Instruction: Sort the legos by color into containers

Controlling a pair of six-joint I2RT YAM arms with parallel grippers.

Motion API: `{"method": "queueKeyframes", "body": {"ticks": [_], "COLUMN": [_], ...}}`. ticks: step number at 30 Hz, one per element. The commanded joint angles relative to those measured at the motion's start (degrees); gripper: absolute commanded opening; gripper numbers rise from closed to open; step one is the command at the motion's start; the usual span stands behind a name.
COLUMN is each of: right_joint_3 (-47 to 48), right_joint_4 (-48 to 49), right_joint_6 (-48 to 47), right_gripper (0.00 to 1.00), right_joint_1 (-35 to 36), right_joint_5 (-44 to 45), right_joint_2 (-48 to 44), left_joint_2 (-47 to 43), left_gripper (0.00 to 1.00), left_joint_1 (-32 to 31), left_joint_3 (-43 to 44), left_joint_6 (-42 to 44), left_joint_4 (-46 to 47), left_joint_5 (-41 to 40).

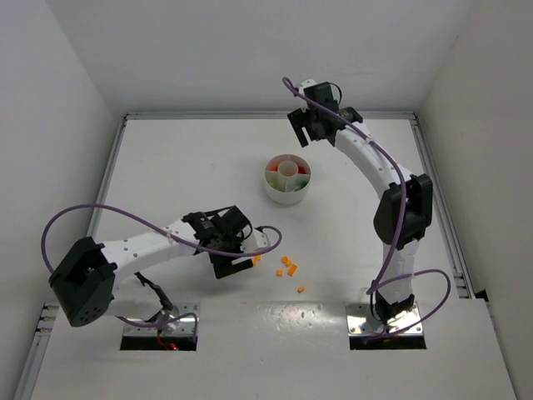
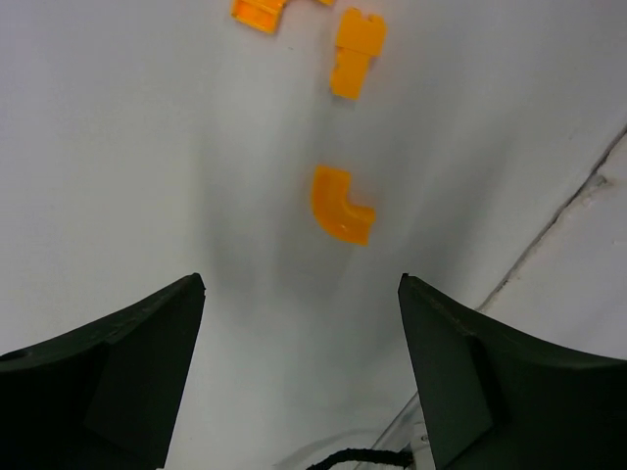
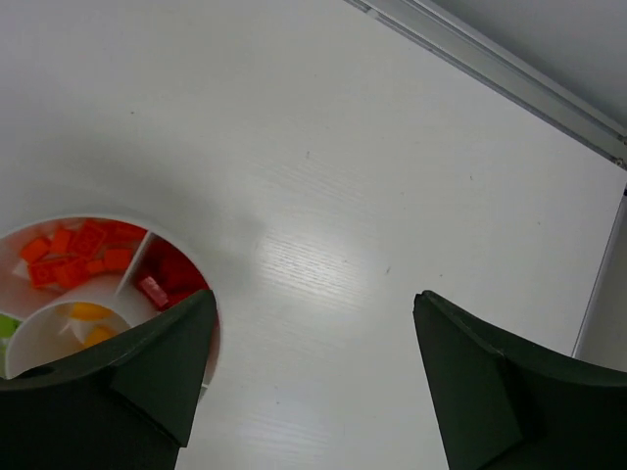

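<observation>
As I read the overhead view from the left, my left arm (image 1: 141, 246) stretches low across the table (image 1: 166, 167) toward the middle. The left gripper (image 1: 236, 265) sits just short of a loose scatter of orange bricks (image 1: 287, 267). Its wrist camera shows the two dark fingers (image 2: 108, 382) spread wide with only bare table between them, so I call it open and holding nothing. A curved orange brick (image 2: 340, 204) lies flat on the table just ahead of the gap, touching neither finger. Two more orange pieces (image 2: 357, 54) sit farther ahead near the top edge of that view.

Straight up the table from the scatter stands the round white dish (image 1: 287, 190), well apart from the loose bricks. From the right wrist camera I can make out part of it (image 3: 118, 216). One wedge holds orange-red bricks (image 3: 78, 257), the wedge beside it holds dark red ones (image 3: 165, 279), and an inner section holds yellow pieces (image 3: 88, 313). A sliver of green shows at the frame edge.

The right gripper (image 1: 304, 129) hangs beyond the dish, toward the far side of the table. Its fingers (image 3: 519, 392) are also wide apart and empty, and one of them hides part of the dish rim.
</observation>
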Motion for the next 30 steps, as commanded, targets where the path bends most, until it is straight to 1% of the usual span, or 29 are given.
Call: {"method": "queueKeyframes", "body": {"ticks": [1,2,4,7,8,12,16,18,19,21,22,25,26,27,30], "right_joint_3": [2.13,2.13,2.13,1.61,1.61,1.61,1.61,1.61,1.61,1.61,1.61,1.61,1.00,0.38,0.38], "right_joint_4": [1.83,1.83,1.30,0.77,0.77,0.25,0.25,0.25,0.25,0.25,0.25,0.25,0.94,0.95,1.65], "right_joint_6": [0.35,0.35,0.35,0.35,0.35,0.35,0.35,0.87,0.87,1.66,1.67,2.89,2.90,2.90,2.90], "right_gripper": [0.82,0.82,0.82,0.85,0.91,1.00,1.00,1.00,1.00,1.00,1.00,1.00,1.00,1.00,1.00], "right_joint_1": [-1.53,-1.53,-2.67,-3.37,-3.38,-4.61,-5.66,-5.66,-6.27,-6.28,-6.80,-6.81,-6.81,-6.81,-8.03], "right_joint_5": [0.70,0.09,-0.70,-2.20,-2.20,-2.73,-3.87,-4.57,-5.62,-6.42,-6.42,-6.51,-5.99,-5.37,-4.23], "right_joint_2": [-4.02,-4.02,-4.02,-4.55,-5.07,-5.08,-5.08,-5.08,-5.08,-5.60,-5.60,-6.66,-7.36,-7.36,-7.36], "left_joint_2": [2.06,2.85,5.14,8.21,9.01,11.64,13.41,14.63,15.16,15.78,16.30,14.82,14.12,14.11,14.73], "left_gripper": [0.86,0.84,0.82,0.81,0.81,0.77,0.76,0.74,0.74,0.73,0.73,0.73,0.73,0.73,0.71], "left_joint_1": [-2.00,-2.52,-2.53,-3.05,-3.06,-3.58,-3.58,-3.58,-2.89,-2.88,-2.88,-4.37,-5.16,-5.69,-5.69], "left_joint_3": [2.73,3.51,4.13,4.66,5.53,7.56,9.76,12.74,15.62,17.49,17.49,16.71,16.70,16.01,15.48], "left_joint_6": [1.34,2.03,2.04,1.51,0.73,-1.04,-3.06,-6.72,-8.05,-11.04,-14.45,-20.61,-21.42,-22.12,-26.25], "left_joint_4": [-3.45,-4.24,-4.87,-5.48,-5.48,-5.48,-5.48,-5.48,-6.27,-6.98,-6.98,-5.67,-5.66,-4.88,-4.87], "left_joint_5": [2.34,2.35,2.35,1.82,1.30,-1.16,-2.58,-3.71,-1.80,-0.55,0.23,0.24,0.24,-2.55,-5.55]}}
